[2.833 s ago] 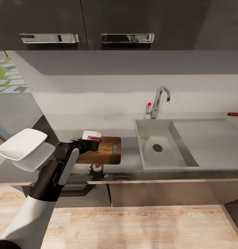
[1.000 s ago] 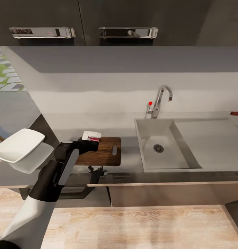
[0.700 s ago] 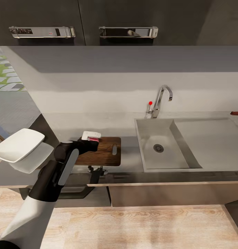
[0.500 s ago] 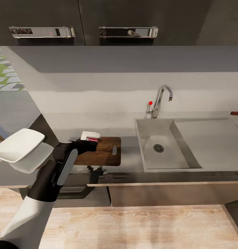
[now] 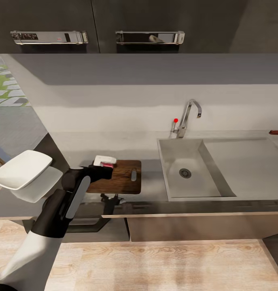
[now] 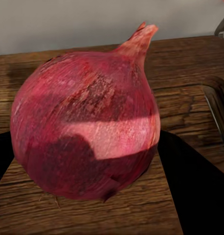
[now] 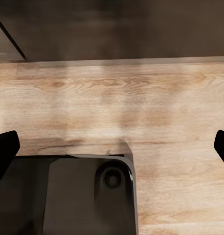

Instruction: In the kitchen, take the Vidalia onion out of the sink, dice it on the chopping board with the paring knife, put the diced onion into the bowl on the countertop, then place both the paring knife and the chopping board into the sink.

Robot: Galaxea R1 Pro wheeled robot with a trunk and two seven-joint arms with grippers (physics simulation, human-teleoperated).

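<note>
While the left gripper (image 6: 87, 147) pinches the Vidalia onion (image 6: 85, 122) over the chopping board's (image 5: 122, 176) left end, frame centre-left: settle it flat on the wood, then release. Right gripper (image 7: 112, 147): spread, holding nothing

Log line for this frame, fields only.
left gripper: shut on Vidalia onion | over chopping board | sink: no onion | right gripper: open, idle

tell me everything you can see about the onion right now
The Vidalia onion is a rounded pinkish-red bulb with papery, finely streaked skin and a pointed, slightly split tip angled upward. It is whole, not yet cut. It sits between the dark fingers of the left gripper, low over the brown wooden chopping board, near the end away from the slot handle. Whether its underside touches the board cannot be told. A shadow covers its lower part.
</note>
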